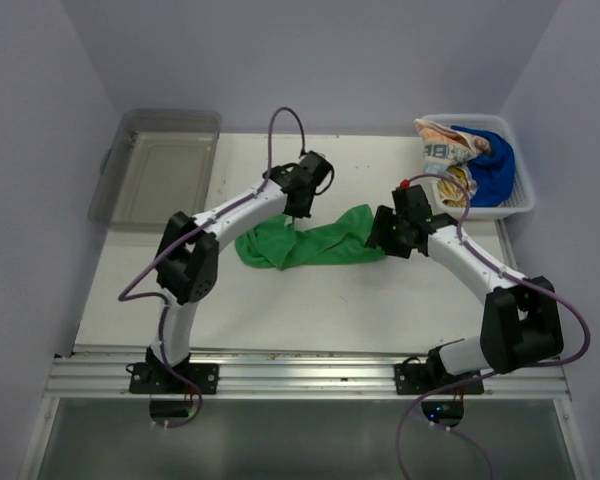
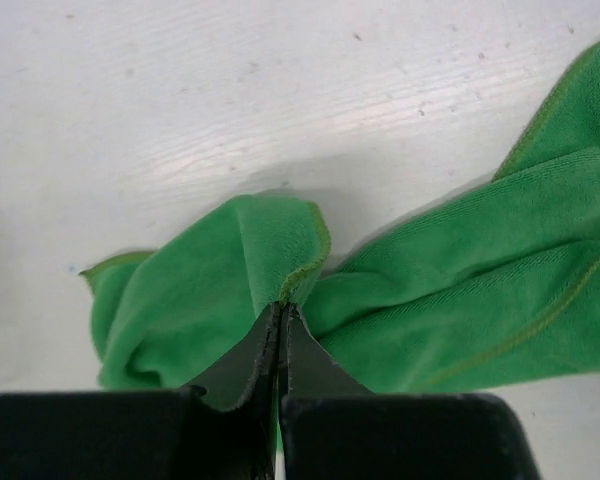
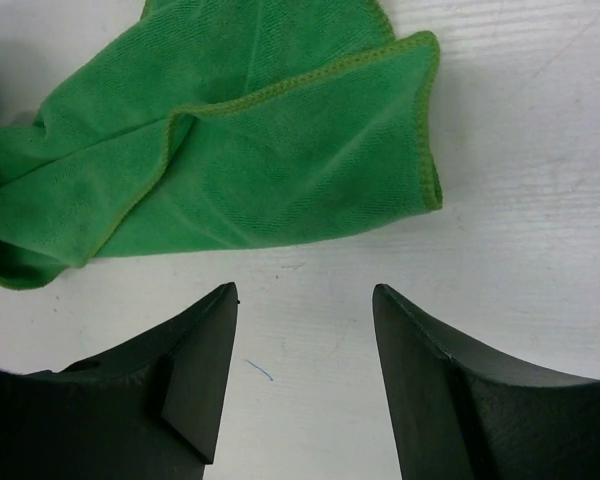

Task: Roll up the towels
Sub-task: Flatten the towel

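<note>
Left claw (image 2: 281,312) is pinching a fold of the soft bright green cloth towel (image 2: 460,290), which is lying crumpled on the white worktop (image 2: 180,120). Right claw (image 3: 305,295) is hanging wide apart just beside the towel's corner.

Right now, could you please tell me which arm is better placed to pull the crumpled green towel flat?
Left, probably: the left tool is shut on a fold of the crumpled bright green cloth towel; the right tool stands open above white tabletop, short of the towel's corner.
</note>
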